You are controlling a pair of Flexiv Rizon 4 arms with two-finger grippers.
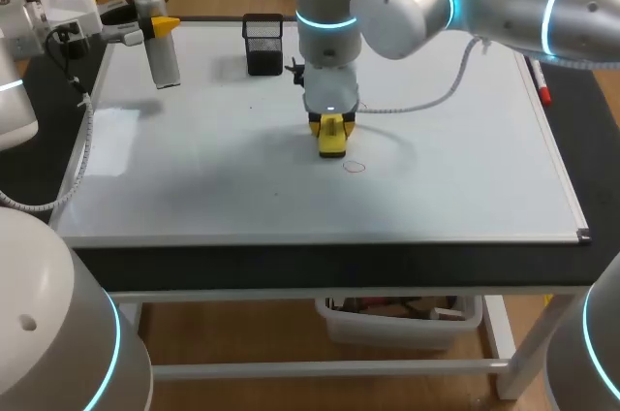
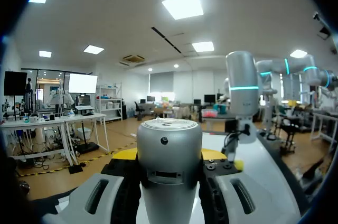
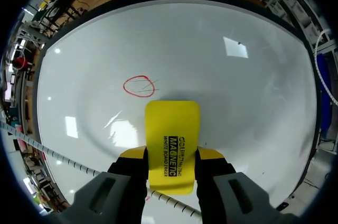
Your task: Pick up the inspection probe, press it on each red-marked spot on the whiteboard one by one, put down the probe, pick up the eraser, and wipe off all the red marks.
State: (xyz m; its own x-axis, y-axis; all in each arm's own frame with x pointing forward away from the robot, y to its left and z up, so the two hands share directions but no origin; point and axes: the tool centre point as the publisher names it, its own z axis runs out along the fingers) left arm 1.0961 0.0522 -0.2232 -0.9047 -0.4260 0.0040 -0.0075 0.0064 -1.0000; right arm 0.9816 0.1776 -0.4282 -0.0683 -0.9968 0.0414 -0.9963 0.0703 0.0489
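- Stage of task (judged from the layout alone): wiping phase reached, not finished; two red marks (image 3: pixel 138 86) to be seen on the whiteboard (image 1: pixel 455 178), a thin hand-drawn ring with a few fine strokes across it, and part of a second mark by the cable beside the right gripper.
- Right gripper (image 3: pixel 171 156): clamped on the eraser (image 3: pixel 172 139), one finger against each long side, yellow tips just showing at either edge.
- Eraser: flat, bright yellow, rounded at the leading end, black print on the upper face; held low over the middle of the board, with its leading edge just short of the ring. Contact with the surface not discernible in either view.
- Left gripper (image 1: pixel 155 23): parked at the far left corner of the board, well apart from the ring, and closed around the inspection probe (image 1: pixel 165 62).
- Inspection probe: smooth silver-grey cylinder with a flat end cap, tilted, lower end over the board; not yet put down (contrary to the order given in the task).
- Left to do, by this reading: wiping the ring and the second mark, plus any marks hidden beneath the right arm.
- Other items: black mesh pen cup (image 1: pixel 263 43) near the far edge; red-and-white marker (image 1: pixel 540 87) beside the right border.
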